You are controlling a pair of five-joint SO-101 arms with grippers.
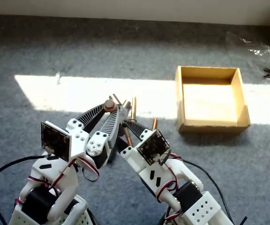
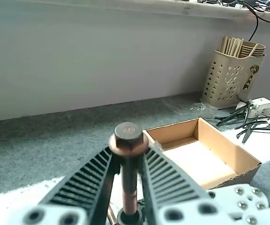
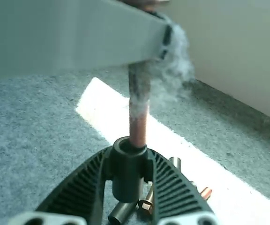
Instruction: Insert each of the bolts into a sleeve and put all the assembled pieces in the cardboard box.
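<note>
**Bolt, copper-coloured with a hex head (image 2: 128,137), sitting at the mouth of a dark tubular sleeve (image 3: 127,174), nothing boxed yet**

So both arms are up over the grey carpeted worktop (image 1: 41,56), meeting in the middle. The left pincer (image 2: 128,157) is clenched on the bolt just under its head, shank pointing down. The right pincer (image 3: 127,161) is clamped round the sleeve and holds it upright underneath. In the right wrist view the shank reaches the sleeve's top opening. How deep it sits I honestly can't tell.

The open brown cardboard box (image 1: 179,98) sits well off to the right arm's side and is empty. Several loose copper bolts (image 1: 133,108) and another dark sleeve (image 3: 117,214) lie on the worktop right below the two pincers.

What I'd worry about:
- The shank looks slightly off the sleeve's axis in the right wrist view. Push down like that and it probably binds on the rim instead of sliding in.
- A jammed push could shove the sleeve down through the right pincer's ribbed pads, or cock it sideways.
- If the left pincer lets go before the bolt is well seated, the heavy head may tip it out onto the pile below.
- Dropping too low risks scattering those loose pieces.
</note>
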